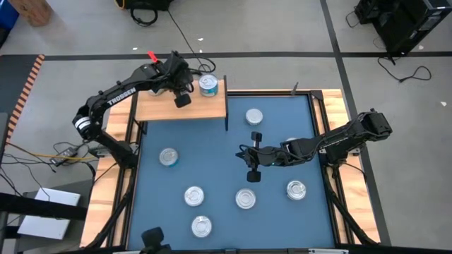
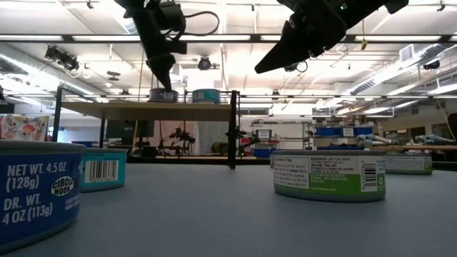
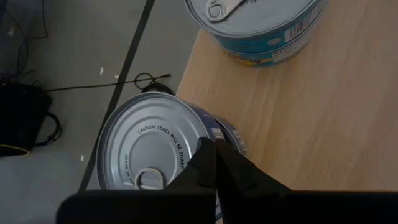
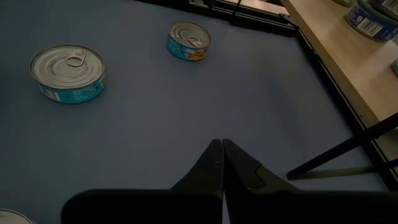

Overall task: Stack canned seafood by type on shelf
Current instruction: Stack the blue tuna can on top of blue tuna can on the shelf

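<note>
Dark, your left gripper (image 1: 182, 99) hangs closed and empty over the shelf (image 1: 159, 107), just above a tin (image 3: 152, 152) at its edge, a second tin (image 1: 207, 85) nearby; your right gripper (image 1: 253, 156), closed too, hovers mid-worktop (image 1: 219, 159); seven tins (image 1: 246, 199) remain unsorted, so you've barely begun.

The left gripper (image 1: 182, 99) hangs closed over the shelf (image 1: 159, 107); the right gripper (image 1: 252, 156), fingers together, hovers beyond its front edge.
</note>
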